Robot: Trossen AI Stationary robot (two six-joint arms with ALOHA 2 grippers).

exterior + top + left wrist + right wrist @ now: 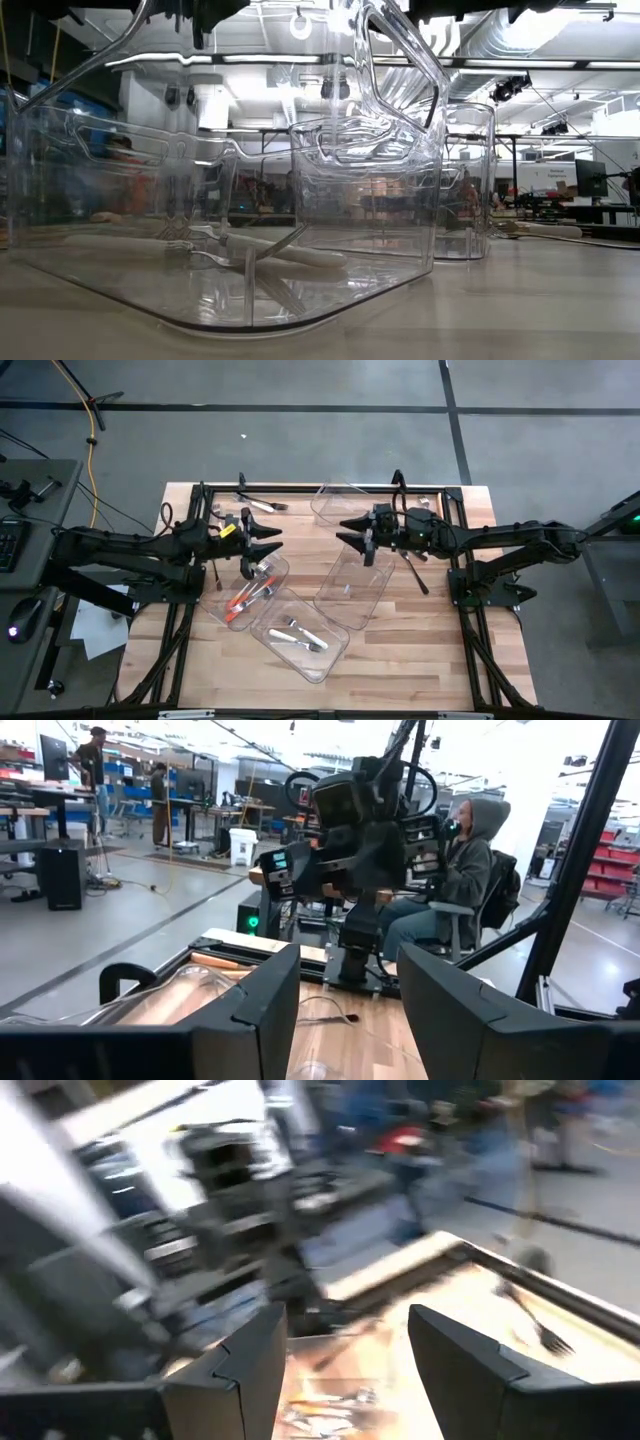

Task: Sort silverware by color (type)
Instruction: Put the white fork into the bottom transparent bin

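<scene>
Lying nearest the table's front edge, a clear bin [300, 635] holds white-handled silverware [302, 637]. Just behind it, a second bin [246, 592] holds orange-handled silverware [243, 600], with the left gripper [262, 540] raised above that bin's far end. Its fingers [250, 1010] stand apart with nothing between them (the orange pieces lie below and forward of the tips). The right gripper [355, 530] hovers over the far end of a third bin [358, 586], fingers [460, 1355] likewise spread and empty. A black piece [412, 572] lies on the table [430, 650] beside that bin, under the right arm. Farther back, another black piece [262, 505] rests near the rear edge.
</scene>
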